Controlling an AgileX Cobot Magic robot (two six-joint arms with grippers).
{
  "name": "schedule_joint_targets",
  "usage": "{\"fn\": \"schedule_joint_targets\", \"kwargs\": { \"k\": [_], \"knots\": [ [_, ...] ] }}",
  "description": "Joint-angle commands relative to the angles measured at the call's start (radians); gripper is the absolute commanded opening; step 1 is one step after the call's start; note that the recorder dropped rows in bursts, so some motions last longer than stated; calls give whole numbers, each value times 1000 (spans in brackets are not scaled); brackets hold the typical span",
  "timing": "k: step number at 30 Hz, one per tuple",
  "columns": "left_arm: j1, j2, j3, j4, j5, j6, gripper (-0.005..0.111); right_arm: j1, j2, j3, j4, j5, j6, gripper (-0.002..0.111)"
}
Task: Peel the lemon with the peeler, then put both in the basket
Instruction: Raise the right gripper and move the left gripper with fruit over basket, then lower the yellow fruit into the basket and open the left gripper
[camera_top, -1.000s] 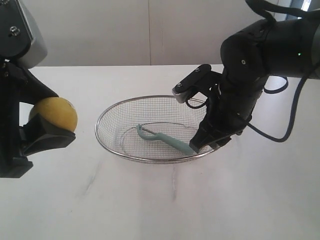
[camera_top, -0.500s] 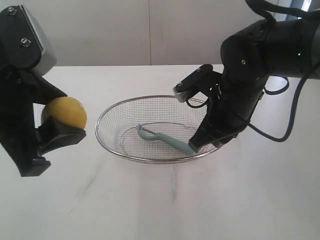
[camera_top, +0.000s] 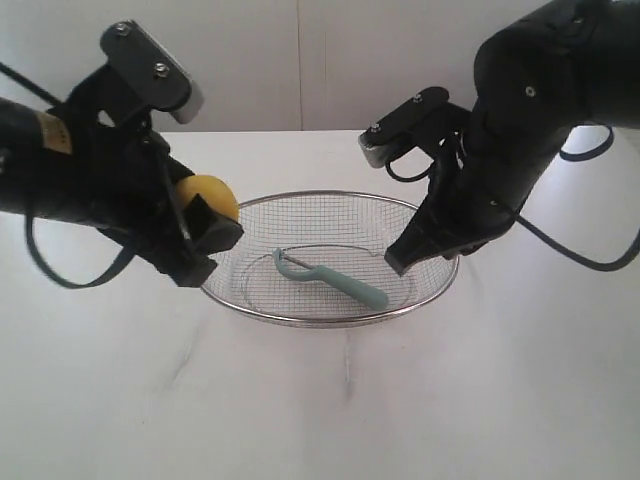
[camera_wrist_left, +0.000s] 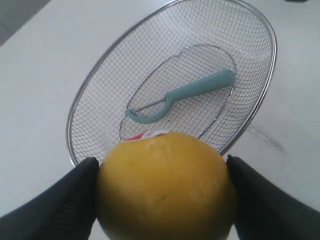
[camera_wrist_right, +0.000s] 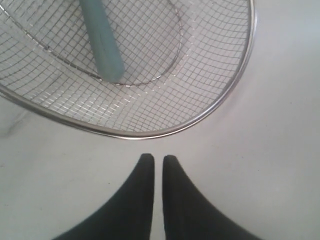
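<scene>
Basket floor: the peeler lies slantwise across the basket; you have bare mesh on either side of it.
Left rim: the left gripper, clamped on the lemon, blocks your way.
Right rim: the right gripper, jaws nearly together and empty, hangs close by.
Near side: bare table.

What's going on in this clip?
The left gripper holds the lemon between its fingers, right at the edge of the basket. The peeler lies loose inside the basket. The right gripper hangs by the opposite rim, fingers nearly together, holding nothing. The lemon is not yet in.
</scene>
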Motion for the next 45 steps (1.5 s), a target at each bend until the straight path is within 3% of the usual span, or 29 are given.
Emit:
{"fn": "schedule_joint_targets", "kwargs": {
  "k": [1, 13, 25, 35, 45],
  "knots": [
    [1, 131, -127, -8, 109, -45, 0, -2, -41, 2, -81, 28, 75, 7],
    [3, 437, -475, -5, 282, -56, 0, -2, -80, 2, -233, 133, 211, 7],
    [3, 612, -483, 64, 244, -56, 0, -2, -80, 2, -324, 193, 286, 7],
    [3, 644, -483, 81, 217, -56, 1, -2, -80, 2, -322, 193, 288, 7],
    [3, 692, -483, 118, 218, -60, 35, -2, -80, 2, -322, 191, 288, 7]
  ]
}}
